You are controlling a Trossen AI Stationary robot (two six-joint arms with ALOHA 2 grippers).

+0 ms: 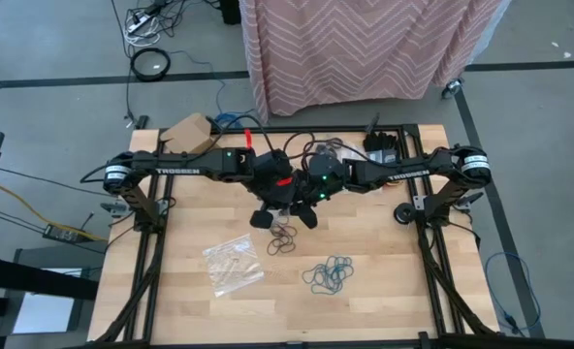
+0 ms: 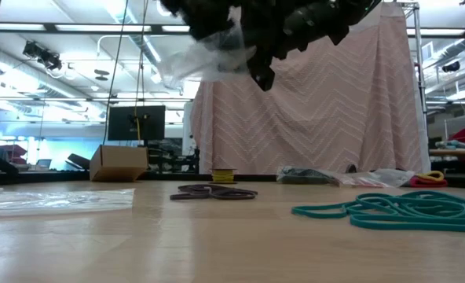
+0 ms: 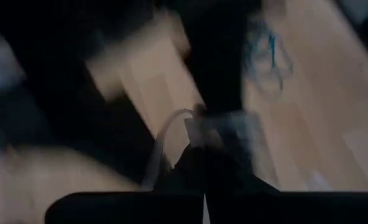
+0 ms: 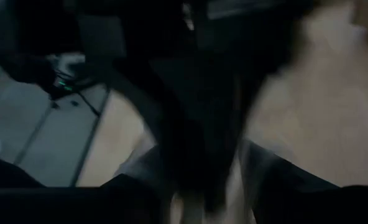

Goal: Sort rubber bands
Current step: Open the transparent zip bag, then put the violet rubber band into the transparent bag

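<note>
Both wrist views are blurred, so little reads there. The two arms meet above the table's [image 1: 384,301] middle, raised clear of it. The left end effector [image 1: 265,215] is pressed together on a clear bag [image 2: 209,59] held aloft. The right end effector [image 1: 306,215] is partly spread. Dark bands [image 1: 283,237] lie just below them; teal bands [image 1: 329,276] lie nearer the front edge, beside another bag [image 1: 233,264].

This looks like a robot lab in a big work hall. A wooden table [image 1: 384,291] sits in a black metal frame [image 1: 142,262] on a grey floor. Cables [image 1: 149,60] lie about. A pink cloth screen [image 2: 311,118], ceiling lights and shelves show behind.
</note>
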